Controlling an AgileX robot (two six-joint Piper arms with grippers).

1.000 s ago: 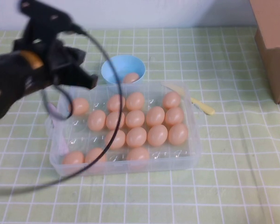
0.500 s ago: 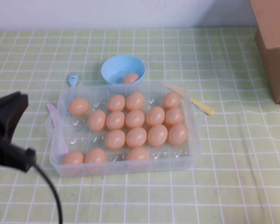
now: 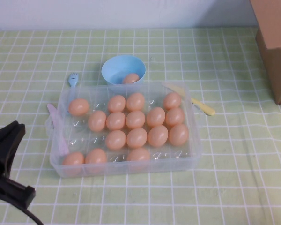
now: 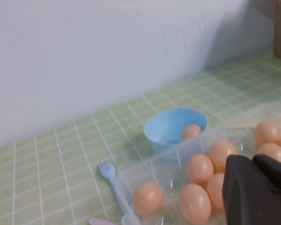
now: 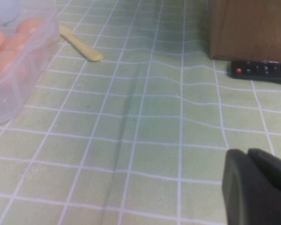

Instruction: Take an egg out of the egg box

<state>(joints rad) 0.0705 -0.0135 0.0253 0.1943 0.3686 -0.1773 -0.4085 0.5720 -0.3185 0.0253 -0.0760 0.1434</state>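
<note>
The clear plastic egg box sits mid-table and holds several peach-orange eggs. One more egg lies in the light-blue bowl just behind the box. My left gripper is raised at the near left, apart from the box. In the left wrist view the left gripper is shut and empty, with the box, the bowl and its egg beyond it. My right gripper is shut and empty over bare cloth to the right of the box.
A blue fork and a pink knife lie by the box's left side, a yellow knife by its right. A brown cardboard box stands at the far right, with a black remote beside it.
My left arm has drawn back from above the box's far left corner to the near left edge of the table. The eggs and the bowl have not moved.
</note>
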